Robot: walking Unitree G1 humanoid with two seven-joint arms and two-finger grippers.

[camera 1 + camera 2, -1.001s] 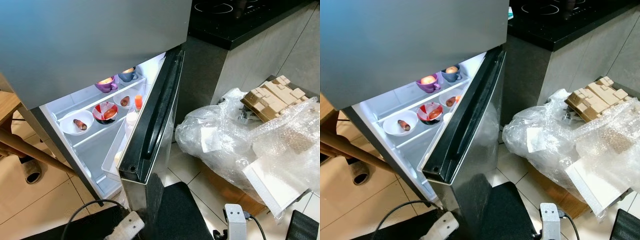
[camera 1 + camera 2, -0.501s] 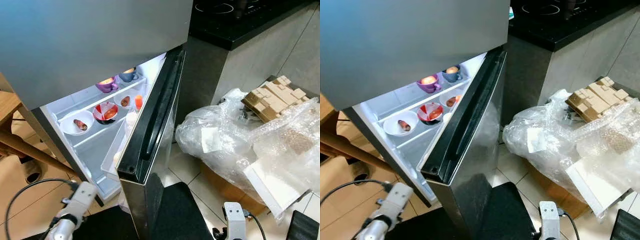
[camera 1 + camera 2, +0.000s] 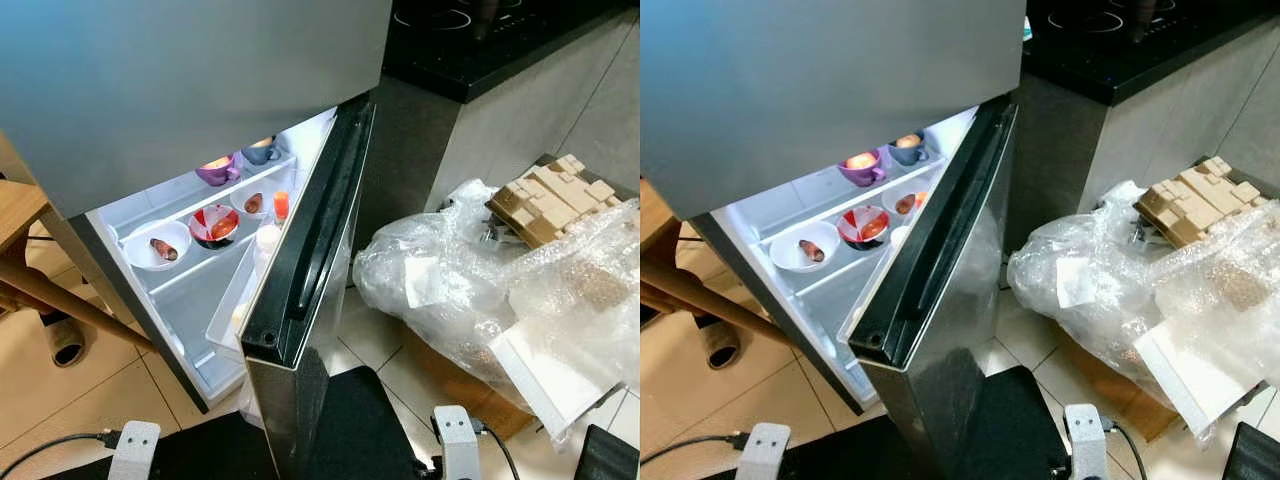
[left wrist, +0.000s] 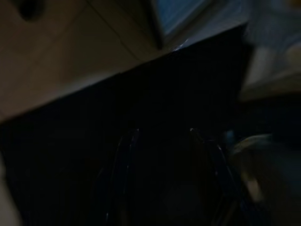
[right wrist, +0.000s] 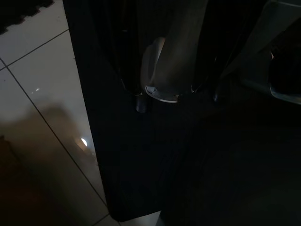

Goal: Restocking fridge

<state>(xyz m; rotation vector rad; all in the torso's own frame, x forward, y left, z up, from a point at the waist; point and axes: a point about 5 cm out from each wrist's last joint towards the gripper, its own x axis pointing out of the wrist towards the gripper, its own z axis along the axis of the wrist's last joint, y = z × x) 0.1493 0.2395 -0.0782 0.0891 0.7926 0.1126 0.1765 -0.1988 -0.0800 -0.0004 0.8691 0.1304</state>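
My fridge (image 3: 180, 90) stands ahead on the left, its lower door (image 3: 300, 270) swung partly open toward me, so the lit shelves show only as a wedge; the door's edge hides the right of them. On the near shelf sit a white bowl (image 3: 153, 244) holding something brown, a red bowl (image 3: 213, 224), and a small white dish (image 3: 254, 200) partly cut off by the door. On the far shelf a purple cup (image 3: 214, 170) and a blue cup (image 3: 260, 152) are half hidden under the grey upper door. An orange-capped bottle (image 3: 281, 204) and a white bottle (image 3: 266, 240) stand in the door rack, their lower parts hidden.

Both my arms hang low. Of my left arm only the wrist block (image 3: 133, 448) shows at the near edge, of my right arm the same (image 3: 455, 448). My left gripper (image 4: 164, 179) is a dark blur in its wrist view, two fingers faintly outlined and apart, nothing between them. Whether my right jaws are clenched or released I cannot tell.

On the right floor lies crumpled plastic wrap (image 3: 480, 290) with cardboard packing (image 3: 550, 195) on top.
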